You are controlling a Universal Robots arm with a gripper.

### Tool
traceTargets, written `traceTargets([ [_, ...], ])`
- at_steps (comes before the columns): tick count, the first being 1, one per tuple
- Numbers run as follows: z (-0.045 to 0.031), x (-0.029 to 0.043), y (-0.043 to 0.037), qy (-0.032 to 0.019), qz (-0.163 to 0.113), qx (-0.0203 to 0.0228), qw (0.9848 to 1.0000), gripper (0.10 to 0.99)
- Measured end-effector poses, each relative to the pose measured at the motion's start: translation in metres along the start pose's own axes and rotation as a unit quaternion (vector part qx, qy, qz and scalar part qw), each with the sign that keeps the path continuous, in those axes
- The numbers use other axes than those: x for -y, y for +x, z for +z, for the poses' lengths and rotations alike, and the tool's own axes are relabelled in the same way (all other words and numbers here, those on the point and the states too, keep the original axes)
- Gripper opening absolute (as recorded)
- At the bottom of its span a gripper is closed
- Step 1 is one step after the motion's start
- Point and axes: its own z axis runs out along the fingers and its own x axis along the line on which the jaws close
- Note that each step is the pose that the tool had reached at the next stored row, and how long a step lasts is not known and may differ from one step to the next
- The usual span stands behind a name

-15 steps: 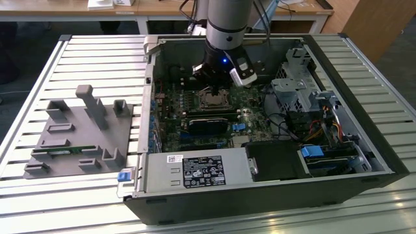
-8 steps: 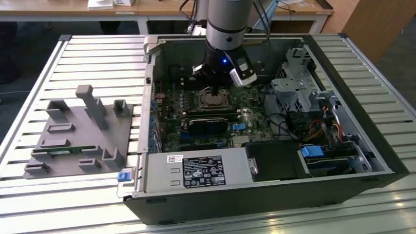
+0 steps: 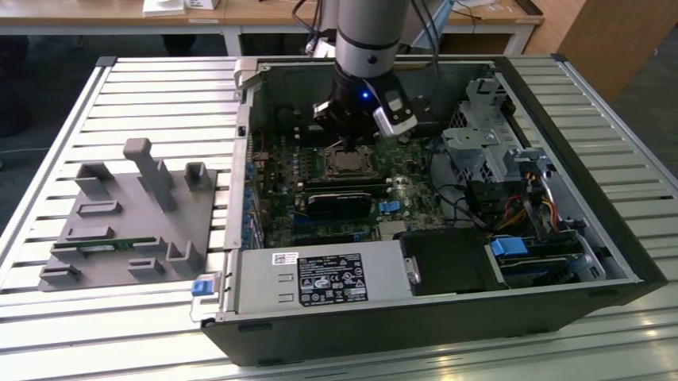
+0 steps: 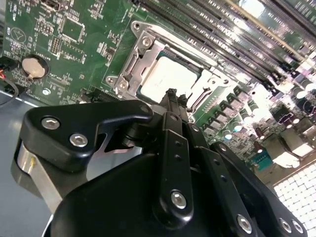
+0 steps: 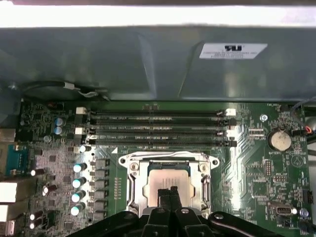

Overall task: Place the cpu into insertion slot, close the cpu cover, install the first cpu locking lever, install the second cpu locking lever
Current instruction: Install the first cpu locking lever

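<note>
The cpu (image 5: 167,178) lies flat in the insertion slot, whose dark rim (image 5: 183,164) shows around the chip on the green board. The silver cpu cover (image 5: 133,183) lies down around the chip, its window framing the metal top. In the second wrist view the cpu (image 4: 165,75) and cover (image 4: 139,58) show just beyond my fingertips. My gripper (image 5: 168,193) hangs right over the chip's near edge, shut, with nothing visible between its fingers (image 4: 172,101). In the exterior view the gripper (image 3: 348,144) sits low inside the case above the cpu (image 3: 345,164).
Long black memory slots (image 5: 158,129) run beside the socket. A coin battery (image 5: 279,139) sits on the board. The power supply box (image 3: 317,279) and drive cage (image 3: 482,151) crowd the open case. A grey fixture tray (image 3: 127,230) stands at the exterior view's left.
</note>
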Motion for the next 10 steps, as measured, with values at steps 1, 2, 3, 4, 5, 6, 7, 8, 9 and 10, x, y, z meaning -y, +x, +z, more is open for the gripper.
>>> traceTargets([
  [1, 0.0001, -0.0007, 0.0000, 0.0001, 0.000, -0.0001, 1.0000, 0.106],
  [2, 0.0001, -0.0010, 0.0000, -0.0006, 0.000, 0.0000, 1.0000, 0.106],
  [3, 0.0002, -0.0011, 0.0000, -0.0009, 0.000, 0.0000, 1.0000, 0.106],
  [4, 0.0002, -0.0013, 0.0000, -0.0009, 0.000, 0.0000, 1.0000, 0.106],
  [5, 0.0002, -0.0015, 0.0000, -0.0009, 0.000, -0.0001, 1.0000, 0.106],
  [6, 0.0002, -0.0016, 0.0000, -0.0010, 0.000, 0.0000, 1.0000, 0.106],
  [7, 0.0002, -0.0019, 0.0000, -0.0010, 0.000, 0.0000, 1.0000, 0.106],
  [8, 0.0003, -0.0020, 0.0000, -0.0010, 0.000, 0.0000, 1.0000, 0.106],
  [9, 0.0003, -0.0021, 0.0000, -0.0010, 0.000, 0.0000, 1.0000, 0.106],
  [10, 0.0004, -0.0025, -0.0001, -0.0010, 0.000, 0.0000, 1.0000, 0.106],
])
